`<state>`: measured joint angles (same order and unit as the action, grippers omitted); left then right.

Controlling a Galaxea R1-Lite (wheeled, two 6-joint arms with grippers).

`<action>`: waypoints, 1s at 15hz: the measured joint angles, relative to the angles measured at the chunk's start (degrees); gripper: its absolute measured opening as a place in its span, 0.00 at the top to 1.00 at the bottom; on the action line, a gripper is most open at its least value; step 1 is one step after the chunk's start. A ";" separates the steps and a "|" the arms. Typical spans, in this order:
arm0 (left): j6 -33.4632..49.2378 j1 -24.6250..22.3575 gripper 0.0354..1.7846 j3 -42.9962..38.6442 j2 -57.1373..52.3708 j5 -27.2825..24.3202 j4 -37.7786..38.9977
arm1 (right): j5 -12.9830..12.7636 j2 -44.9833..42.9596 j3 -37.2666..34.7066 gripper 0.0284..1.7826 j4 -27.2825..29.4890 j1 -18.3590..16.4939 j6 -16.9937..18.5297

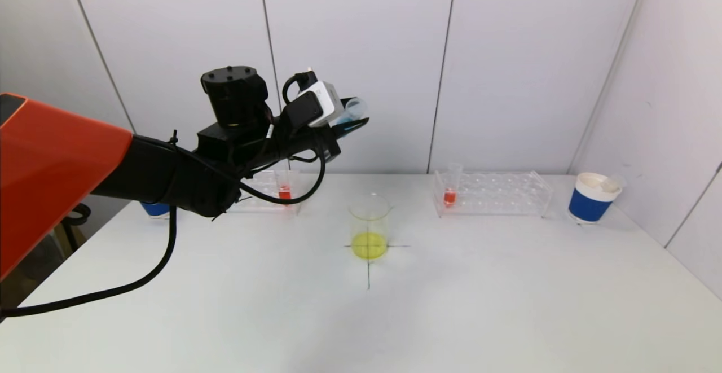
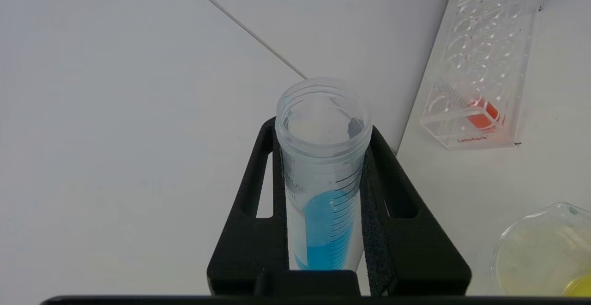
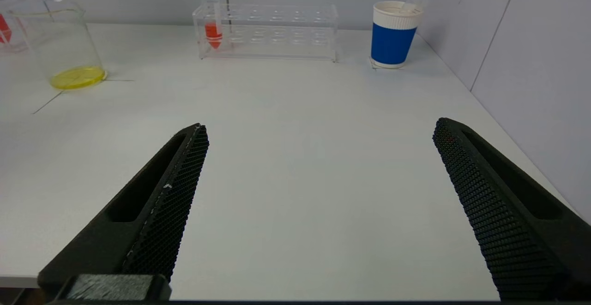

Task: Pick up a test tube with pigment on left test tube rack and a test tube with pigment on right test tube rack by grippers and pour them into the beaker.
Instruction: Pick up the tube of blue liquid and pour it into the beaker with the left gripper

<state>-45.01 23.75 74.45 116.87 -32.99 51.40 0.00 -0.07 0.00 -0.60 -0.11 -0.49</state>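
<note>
Left claw (image 2: 323, 212): raised well above the white counter (image 1: 451, 305), up and to the left of the clear glass beaker (image 1: 369, 226). Its two black fingers (image 2: 249, 231) are closed against the sides of a clear graduated plastic test tube holding blue pigment (image 2: 323, 180). The tube's open threaded mouth projects past the fingertips; the blue liquid sits in the lower part, between the pads. In the head view the tube lies tilted, mouth pointing up and toward the camera.

Beaker: stands on a cross mark drawn near the counter's centre, with a shallow layer of yellow liquid at the bottom. Bare counter surrounds it on all sides.

Left clear plastic test tube rack (image 1: 271, 192): at the rear of the counter, partly hidden behind the left arm; one tube with red pigment (image 1: 285, 189) stands in it. A blue cup (image 1: 155, 209) shows just beyond the arm, near the left edge.

Right clear plastic test tube rack (image 1: 491, 193): at the rear, right of the beaker and well apart from it. One tube with red pigment (image 1: 450, 189) stands upright in its left-end hole (remaining holes appear unoccupied). A blue-and-white paper cup (image 1: 592, 197) stands beside the rack, near the right wall.

Right claw (image 3: 318, 203): not seen from the head; its wrist view shows it low over the counter's near side, fingers spread wide, holding nothing, with open counter ahead.
</note>
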 joint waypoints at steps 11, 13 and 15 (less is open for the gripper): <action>-14.31 0.21 0.76 0.02 2.19 -7.83 0.11 | 0.00 0.00 0.00 0.01 0.00 0.00 0.00; -16.65 0.26 0.76 -0.15 2.34 -8.61 0.09 | 0.00 0.00 0.00 0.01 0.00 0.00 -0.02; -17.20 0.41 0.76 -0.17 2.45 -8.80 0.01 | 0.00 0.00 0.00 0.01 0.00 0.00 -0.02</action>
<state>-62.21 24.16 74.28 119.32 -41.79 51.41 0.00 -0.07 0.00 -0.60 -0.11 -0.51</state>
